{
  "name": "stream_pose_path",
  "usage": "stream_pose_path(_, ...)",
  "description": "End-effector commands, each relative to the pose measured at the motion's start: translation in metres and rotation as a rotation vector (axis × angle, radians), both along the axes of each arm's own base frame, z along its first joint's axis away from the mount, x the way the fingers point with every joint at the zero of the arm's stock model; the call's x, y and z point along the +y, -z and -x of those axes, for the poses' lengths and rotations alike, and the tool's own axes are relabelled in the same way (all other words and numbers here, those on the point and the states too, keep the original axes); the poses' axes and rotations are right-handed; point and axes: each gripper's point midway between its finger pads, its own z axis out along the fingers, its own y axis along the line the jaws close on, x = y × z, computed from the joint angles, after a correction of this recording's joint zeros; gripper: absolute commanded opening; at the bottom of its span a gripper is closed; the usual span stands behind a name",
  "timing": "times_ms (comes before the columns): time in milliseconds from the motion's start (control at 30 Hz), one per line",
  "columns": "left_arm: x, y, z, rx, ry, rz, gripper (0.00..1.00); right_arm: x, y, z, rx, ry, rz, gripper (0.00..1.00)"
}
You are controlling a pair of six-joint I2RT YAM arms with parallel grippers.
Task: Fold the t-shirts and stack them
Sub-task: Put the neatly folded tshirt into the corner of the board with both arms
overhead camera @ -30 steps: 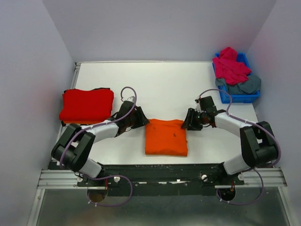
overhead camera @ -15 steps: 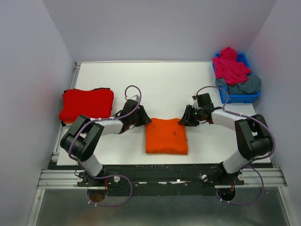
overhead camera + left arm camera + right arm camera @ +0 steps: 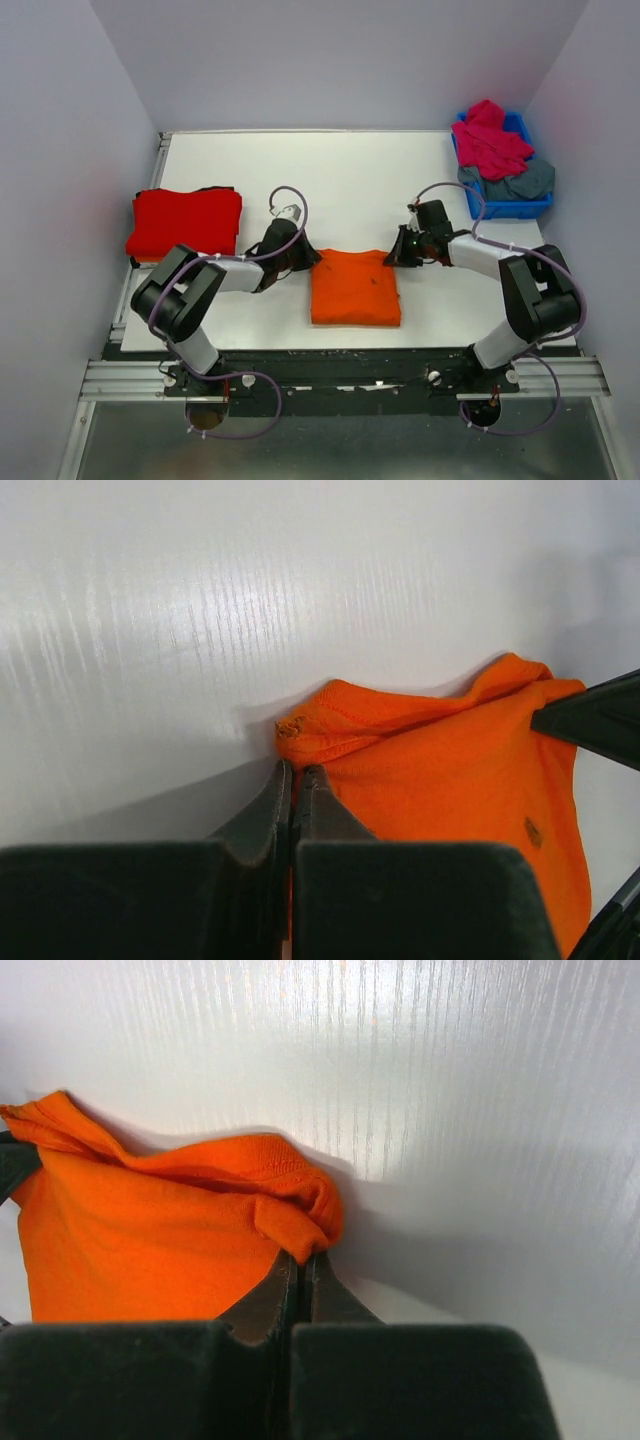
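Leaning low, left fingers [image 3: 262, 820], right fingers [image 3: 262, 1305] pinching orange t-shirt [image 3: 355, 290] corners

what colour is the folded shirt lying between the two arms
The t-shirt is bright orange, with a couple of small dark marks; it shows best in the top external view.

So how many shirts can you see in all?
4: orange shirt front centre, red shirt folded at left, pink shirt and grey shirt in the bin, far right. More may be hidden underneath.

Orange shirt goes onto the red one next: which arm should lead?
Probably left. The left pincer and right pincer each pinch a far corner of the orange t-shirt, but the left sits nearer the folded red t-shirt.
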Motion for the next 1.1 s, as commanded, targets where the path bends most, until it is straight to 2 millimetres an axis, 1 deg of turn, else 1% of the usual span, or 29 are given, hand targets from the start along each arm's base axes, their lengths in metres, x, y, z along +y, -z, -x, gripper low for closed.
stream_pose_path(0, 0.009, -0.025, 0.001, -0.118, 0.002, -0.018, 0.0, -0.003, -0.013, 0.001, -0.111, -0.017, 0.008, 0.01)
stream_pose_path(100, 0.011, -0.041, 0.005, -0.168, 0.012, -0.01, 0.0, 0.003, -0.031, 0.002, -0.183, -0.051, -0.009, 0.01)
stream_pose_path(133, 0.012, -0.045, 0.007, -0.182, 0.013, -0.008, 0.0, 0.004, -0.039, 0.002, -0.216, -0.06, -0.018, 0.01)
stream_pose_path(200, 0.017, -0.056, 0.009, -0.219, 0.007, -0.008, 0.0, 0.005, -0.053, 0.003, -0.273, -0.075, -0.027, 0.01)
stream_pose_path(333, 0.025, -0.075, 0.012, -0.269, -0.01, -0.017, 0.0, 0.005, -0.069, 0.011, -0.344, -0.094, -0.047, 0.01)
stream_pose_path(367, 0.031, -0.081, 0.009, -0.286, -0.036, -0.029, 0.0, 0.008, -0.079, 0.008, -0.389, -0.098, -0.066, 0.01)
stream_pose_path(500, 0.039, -0.097, 0.012, -0.313, -0.063, -0.038, 0.0, 0.013, -0.097, 0.007, -0.451, -0.107, -0.086, 0.01)
stream_pose_path(567, 0.044, -0.101, 0.013, -0.315, -0.075, -0.046, 0.0, 0.013, -0.102, 0.006, -0.46, -0.108, -0.087, 0.01)
stream_pose_path(667, 0.049, -0.111, 0.014, -0.332, -0.093, -0.049, 0.0, 0.018, -0.111, 0.006, -0.484, -0.125, -0.106, 0.01)
stream_pose_path(733, 0.054, -0.118, 0.016, -0.343, -0.109, -0.05, 0.0, 0.025, -0.122, 0.007, -0.511, -0.144, -0.126, 0.01)
stream_pose_path(833, 0.067, -0.129, 0.015, -0.358, -0.159, -0.081, 0.0, 0.036, -0.143, 0.007, -0.577, -0.177, -0.135, 0.01)
stream_pose_path(900, 0.079, -0.136, 0.012, -0.365, -0.206, -0.117, 0.0, 0.044, -0.16, 0.004, -0.614, -0.189, -0.146, 0.01)
stream_pose_path(1000, 0.105, -0.149, 0.003, -0.355, -0.3, -0.158, 0.0, 0.064, -0.186, 0.002, -0.658, -0.224, -0.182, 0.01)
stream_pose_path(1067, 0.121, -0.165, 0.001, -0.361, -0.358, -0.158, 0.0, 0.081, -0.204, 0.0, -0.691, -0.253, -0.208, 0.01)
